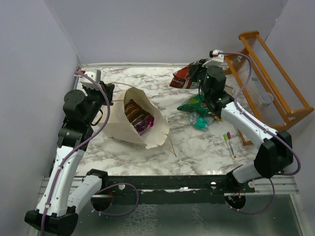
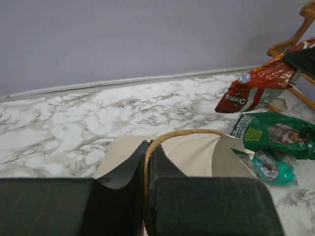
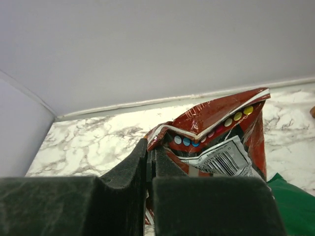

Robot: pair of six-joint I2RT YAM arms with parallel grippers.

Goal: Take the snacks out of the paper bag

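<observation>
Paper bag (image 1: 140, 123) cord handle (image 2: 187, 132) pinched between my left gripper (image 2: 146, 162) fingers, fully closed | orange-red chip bag (image 3: 216, 125) clamped in my right gripper (image 3: 149, 162) | green bags (image 1: 196, 104) just beneath it

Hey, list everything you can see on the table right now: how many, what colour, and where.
paper bag: one, beige, on its side left of centre, mouth open
dark-brown bag: one, inside the paper bag
purple packet: one, in the paper bag's mouth
red chip bag: one, just right of centre
green bags: two, right of centre
marker pens: two, green and pink, near right
wooden rack: one, orange-brown, far right
left gripper: shut on the paper bag's handle
right gripper: shut on the red chip bag
</observation>
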